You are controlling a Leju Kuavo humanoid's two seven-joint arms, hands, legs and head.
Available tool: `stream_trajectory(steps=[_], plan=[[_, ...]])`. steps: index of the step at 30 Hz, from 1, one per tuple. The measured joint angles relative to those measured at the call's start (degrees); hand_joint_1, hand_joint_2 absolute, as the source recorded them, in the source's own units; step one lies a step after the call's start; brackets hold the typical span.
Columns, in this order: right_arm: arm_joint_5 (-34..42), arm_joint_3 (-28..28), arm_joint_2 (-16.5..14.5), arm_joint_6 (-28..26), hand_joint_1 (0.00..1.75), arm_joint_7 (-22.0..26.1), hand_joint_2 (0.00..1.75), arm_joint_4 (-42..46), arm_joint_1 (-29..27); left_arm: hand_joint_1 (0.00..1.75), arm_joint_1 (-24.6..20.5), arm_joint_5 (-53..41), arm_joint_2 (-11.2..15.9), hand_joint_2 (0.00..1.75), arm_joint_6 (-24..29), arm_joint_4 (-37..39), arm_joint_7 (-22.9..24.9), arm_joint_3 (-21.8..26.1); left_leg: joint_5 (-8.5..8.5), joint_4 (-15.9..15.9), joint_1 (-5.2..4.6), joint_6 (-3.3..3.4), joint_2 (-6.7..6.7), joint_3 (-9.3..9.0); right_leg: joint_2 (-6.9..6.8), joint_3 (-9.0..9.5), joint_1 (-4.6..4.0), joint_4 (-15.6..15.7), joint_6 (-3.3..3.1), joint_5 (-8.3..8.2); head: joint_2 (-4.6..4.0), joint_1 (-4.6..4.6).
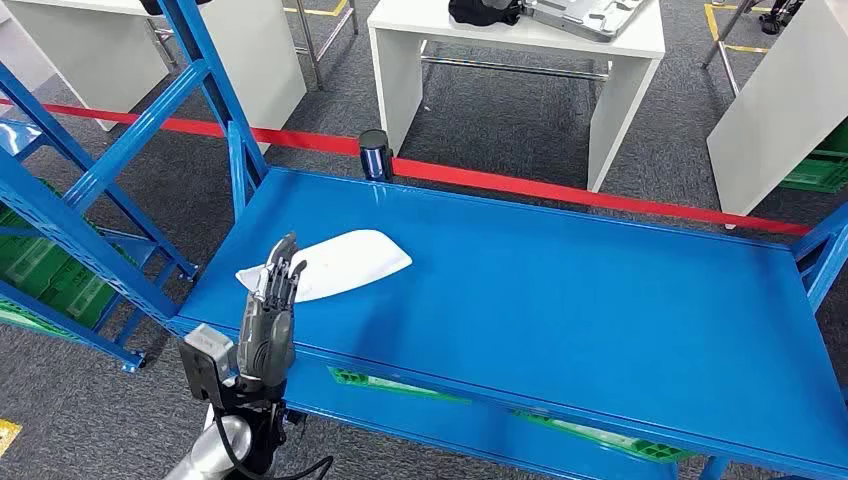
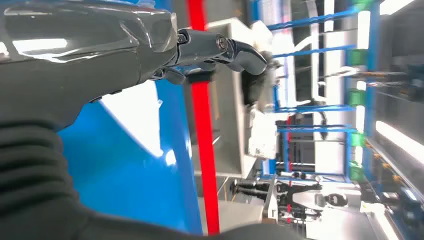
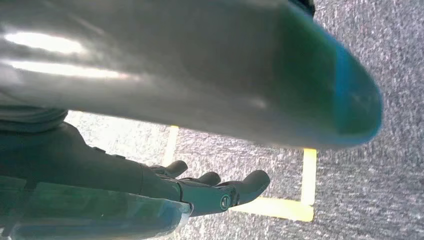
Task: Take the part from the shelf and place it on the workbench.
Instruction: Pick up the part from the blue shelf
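A flat white part lies on the blue shelf, toward its left side. My left hand is raised at the shelf's front left edge, fingers straight and apart, with the fingertips over the part's near-left end; whether they touch it I cannot tell. In the left wrist view the left hand holds nothing, and the white part lies beyond it on the blue surface. My right hand hangs over grey carpet, fingers loosely extended and empty.
A dark blue cylinder stands at the shelf's back edge. Blue uprights rise at the left. Red tape runs across the floor behind. White tables stand farther back. Green crates sit below left.
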State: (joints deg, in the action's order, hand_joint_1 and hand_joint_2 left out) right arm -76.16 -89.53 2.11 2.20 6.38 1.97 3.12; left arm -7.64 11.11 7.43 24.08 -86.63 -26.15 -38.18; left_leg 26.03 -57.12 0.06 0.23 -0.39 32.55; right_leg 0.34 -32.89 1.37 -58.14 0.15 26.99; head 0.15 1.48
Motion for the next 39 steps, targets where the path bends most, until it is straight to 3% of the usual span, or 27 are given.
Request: stream_trajectory(steps=[2, 3, 6, 7, 8, 9, 12, 14, 17, 19, 21, 23, 24, 26, 27, 28, 31, 33, 34, 37, 38, 39], plan=[[0.0, 0.0, -0.1, 0.0, 0.0, 0.0, 0.0, 0.0, 0.0, 0.0, 0.0, 0.2, 0.0, 1.75, -0.2, 0.0, 0.1, 0.1, 0.77, -1.0, 0.09, -0.33, 0.03, 0.36, 0.02, 0.11, 0.17, 0.0, -0.22, -0.05, 0.0, 0.04], [0.0, 0.0, -0.1, 0.1, 0.0, 0.0, 0.0, 0.0, 0.0, 0.0, 0.0, 0.5, 0.0, 1.75, -0.4, 0.0, 0.2, 0.3, 1.99, -3.0, 0.21, -0.65, 0.05, 1.18, 0.04, 0.19, 0.31, 0.1, -0.42, -0.07, 0.0, 0.08], [0.0, 0.0, 0.0, 0.1, 0.0, 0.0, 0.0, -0.1, 0.0, 0.0, 0.0, 1.1, -0.1, 1.75, -0.6, 0.1, 0.4, 0.6, 7.11, -13.8, 0.51, -1.45, 0.15, 6.45, 0.03, 0.24, 0.22, 0.1, -0.71, -0.01, 0.0, 0.16], [0.0, 0.0, 0.0, 0.1, 0.0, 0.0, 0.0, -0.1, 0.0, 0.0, 0.0, 1.5, -0.1, 1.75, -0.8, 0.1, 0.7, 0.6, 7.73, -16.4, 0.55, -1.47, 0.19, 7.87, 0.03, 0.25, 0.12, 0.1, -0.75, 0.01, 0.0, 0.16], [0.1, 0.0, 0.0, 0.1, 0.0, 0.0, 0.0, -0.1, 0.0, 0.0, 0.0, 2.1, -0.1, 1.75, -1.1, 0.2, 1.0, 0.6, 7.29, -17.0, 0.55, -1.33, 0.22, 8.39, 0.07, 0.29, 0.02, 0.1, -0.78, 0.04, 0.0, 0.16], [0.1, 0.0, 0.0, 0.2, 0.0, 0.0, 0.0, -0.1, 0.0, 0.0, 0.0, 2.7, 0.0, 1.75, -1.4, 0.2, 1.4, 0.6, 5.77, -15.2, 0.47, -1.02, 0.23, 7.72, 0.13, 0.36, -0.13, 0.1, -0.81, 0.07, 0.0, 0.17], [0.1, 0.0, -0.3, 0.3, 0.0, 0.0, 0.0, -0.1, 0.0, 0.0, -0.1, 3.1, 0.1, 1.75, -2.0, 0.2, 1.8, 0.7, 0.39, -3.6, -0.31, 1.01, 0.35, 2.32, 0.32, 0.58, -0.47, 0.2, -0.82, 0.11, 0.0, 0.12], [0.0, 0.0, -0.5, 0.5, 0.0, 0.0, 0.0, -0.2, 0.1, 0.0, -0.2, 2.0, 0.2, 1.75, -1.6, 0.2, 1.2, 0.7, -0.29, -0.5, -0.91, 1.91, 0.57, 0.87, 0.27, 0.54, -0.39, 0.4, -0.62, 0.12, 0.0, 0.09], [-0.2, 0.0, -0.6, 0.8, 0.0, 0.2, 0.0, -0.2, 0.1, 0.0, -0.2, -2.4, 0.3, 1.75, 1.4, 0.2, -0.5, 0.7, -1.21, 1.6, -0.76, 2.38, 0.7, -0.17, 0.05, 0.67, -0.55, 0.7, -0.05, 0.15, 0.0, 0.08], [-0.4, 0.0, -0.7, 0.9, 0.0, 0.4, 0.0, -0.2, 0.2, 0.0, -0.5, -8.3, 0.4, 1.75, 4.6, 0.3, -1.3, 0.4, -2.2, 3.5, -0.43, 2.64, 0.78, -1.27, -0.05, -0.99, -0.67, -2.8, -0.2, 1.9, 0.0, -0.03], [-0.5, 0.0, -0.6, 1.1, 0.0, 0.6, 0.0, -0.2, 0.1, 0.0, -0.6, -14.8, 0.5, 1.75, 7.5, 0.6, -1.4, -0.1, -2.37, 3.8, -0.59, 2.71, 0.76, -1.36, -0.07, -4.65, -0.44, -10.1, -0.37, 4.85, 0.0, -0.12], [-0.6, 0.0, -0.5, 1.2, 0.0, 0.7, 0.0, -0.2, 0.0, 0.0, -0.4, -20.1, 0.5, 1.75, 9.7, 1.0, -0.8, -0.8, -2.25, 3.6, -0.65, 2.58, 0.65, -1.22, -0.09, -6.88, -0.2, -14.1, 0.25, 5.84, 0.0, -0.13], [-0.6, 0.0, -0.4, 1.3, 0.0, 0.8, 0.0, -0.2, 0.0, 0.0, -0.3, -22.4, 0.5, 1.75, 10.5, 1.2, -0.4, -1.1, -2.14, 3.3, -0.6, 2.42, 0.58, -1.14, -0.11, -6.38, -0.06, -12.9, 0.88, 5.01, 0.0, -0.12], [-0.7, 0.0, -0.2, 1.4, 0.0, 0.9, 0.0, -0.2, 0.0, 0.0, -0.3, -26.3, 0.5, 1.75, 11.9, 1.7, 0.2, -1.6, -1.56, 2.3, -0.43, 1.74, 0.48, -0.86, -0.28, -2.75, 0.29, -5.6, 2.03, 2.05, 0.0, -0.13], [-0.7, 0.0, -0.2, 1.4, 0.0, 0.9, 0.0, -0.2, 0.0, 0.0, -0.4, -27.7, 0.6, 1.75, 12.3, 2.0, 0.5, -1.8, -1.08, 1.5, -0.46, 1.29, 0.43, -0.59, -0.29, -1.1, 0.39, -2.3, 2.09, 0.93, 0.0, -0.15], [-0.8, 0.0, -0.1, 1.4, 0.0, 0.9, 0.0, -0.2, 0.0, 0.0, -0.5, -28.6, 0.6, 1.75, 12.6, 2.3, 0.7, -2.0, -0.67, 0.8, -0.52, 0.91, 0.41, -0.33, -0.29, -0.06, 0.38, -0.4, 1.75, 0.34, 0.0, -0.14], [-0.9, 0.0, -0.2, 1.4, 0.0, 1.0, 0.0, -0.2, 0.1, 0.0, -0.6, -29.3, 0.7, 1.75, 13.0, 2.8, 0.8, -2.3, -0.18, 0.0, -0.49, 0.34, 0.38, 0.06, -0.15, 0.22, 0.16, -0.1, 0.24, 0.13, 0.0, -0.18], [-0.9, 0.0, -0.2, 1.5, 0.0, 1.0, 0.0, -0.2, 0.0, 0.0, -0.7, -29.3, 0.8, 1.75, 13.1, 3.1, 0.9, -2.4, 1.03, -1.7, -0.2, -0.2, 0.37, 0.74, -0.09, 0.24, 0.37, -0.1, -0.19, 0.0, 0.0, -0.12], [-0.9, 0.0, -0.2, 1.5, 0.0, 1.0, 0.0, -0.2, 0.0, 0.0, -0.8, -29.4, 0.9, 1.75, 13.1, 3.2, 0.9, -2.4, 2.49, -4.1, -0.03, -0.59, 0.36, 1.79, -0.07, 0.25, 0.49, -0.1, -0.36, -0.05, 0.0, -0.07], [-0.9, 0.0, -0.1, 1.5, 0.0, 1.0, 0.0, -0.2, 0.0, 0.0, -0.9, -29.4, 1.0, 1.75, 13.1, 3.6, 0.9, -2.5, 7.5, -15.0, 0.35, -1.28, 0.37, 7.02, -0.05, 0.13, 0.31, -0.1, -0.61, -0.06, 0.0, 0.01], [-0.9, 0.0, -0.1, 1.5, 0.0, 1.0, 0.0, -0.2, 0.0, 0.0, -0.8, -29.4, 1.0, 1.75, 13.1, 3.7, 0.9, -2.5, 7.72, -16.8, 0.4, -1.24, 0.37, 7.98, -0.03, 0.14, 0.21, -0.1, -0.63, -0.04, 0.0, 0.01], [-0.9, 0.0, -0.1, 1.5, 0.0, 1.0, 0.0, -0.2, 0.0, 0.0, -0.9, -29.5, 1.1, 1.75, 13.1, 3.8, 0.9, -2.6, 6.83, -16.3, 0.39, -1.05, 0.36, 7.86, 0.03, 0.18, 0.08, -0.1, -0.64, -0.03, 0.0, 0.02]])
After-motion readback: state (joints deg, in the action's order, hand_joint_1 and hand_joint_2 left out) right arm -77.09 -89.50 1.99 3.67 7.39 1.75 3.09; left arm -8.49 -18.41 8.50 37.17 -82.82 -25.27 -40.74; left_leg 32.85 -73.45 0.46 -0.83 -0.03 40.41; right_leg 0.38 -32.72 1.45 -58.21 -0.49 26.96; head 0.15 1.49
